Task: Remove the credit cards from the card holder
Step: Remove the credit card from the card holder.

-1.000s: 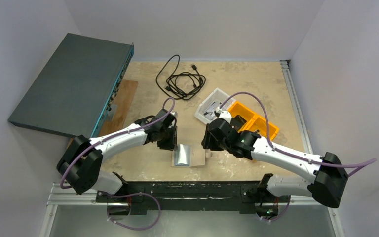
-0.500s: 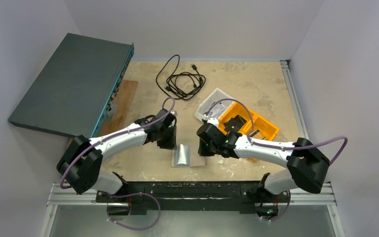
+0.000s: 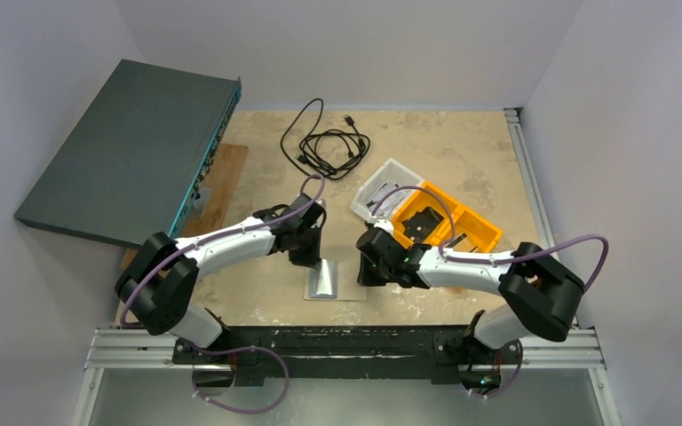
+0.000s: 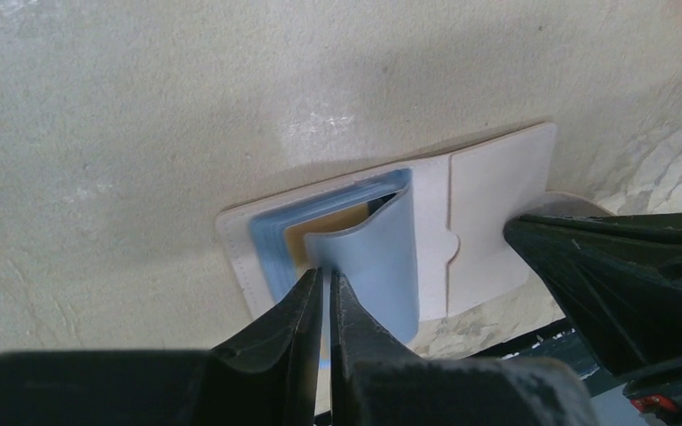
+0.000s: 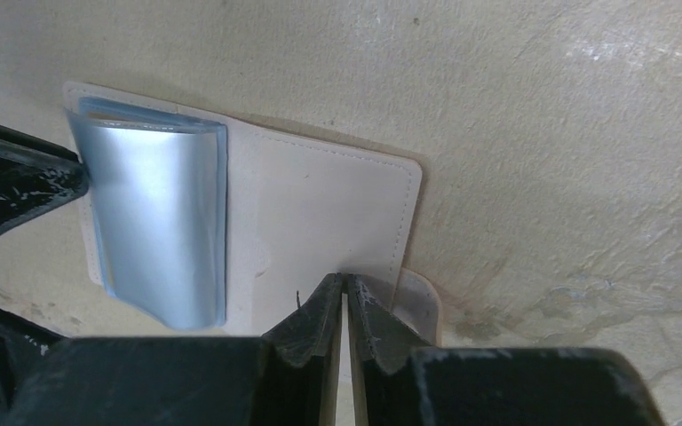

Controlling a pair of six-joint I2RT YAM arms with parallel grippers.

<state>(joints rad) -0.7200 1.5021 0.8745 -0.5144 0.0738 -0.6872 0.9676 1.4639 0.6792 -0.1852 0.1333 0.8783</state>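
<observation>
The right arm [image 3: 462, 264] has reached down over the last second and turned its gripper a little. That has brought the right gripper [image 5: 346, 286] down onto the card holder [image 5: 320, 195], while the left gripper [image 4: 327, 282] has edged closer and drawn the holder's inner flap higher. The card holder lies open on the table [image 3: 462, 146] near its front edge, between the two grippers. The left gripper's fingers are pressed together on the upper left corner of the blue-grey flap [image 4: 377, 257], which curls up off the cream cover; beneath it a yellowish card [image 4: 324, 232] shows in the pocket. The right gripper's fingers are drawn together too, tips resting on the cream cover's edge just beside the closure tab [image 5: 419, 302]; whether they pinch the cover cannot be told. Farther back on the right sit an orange bin [image 3: 475, 226] and, just beside it, a white tray [image 3: 382, 182]. A black cable [image 3: 329, 142] lies coiled beyond, and a dark grey case [image 3: 129, 146] lies at an angle at far left, beside a wooden board [image 3: 222, 182].
</observation>
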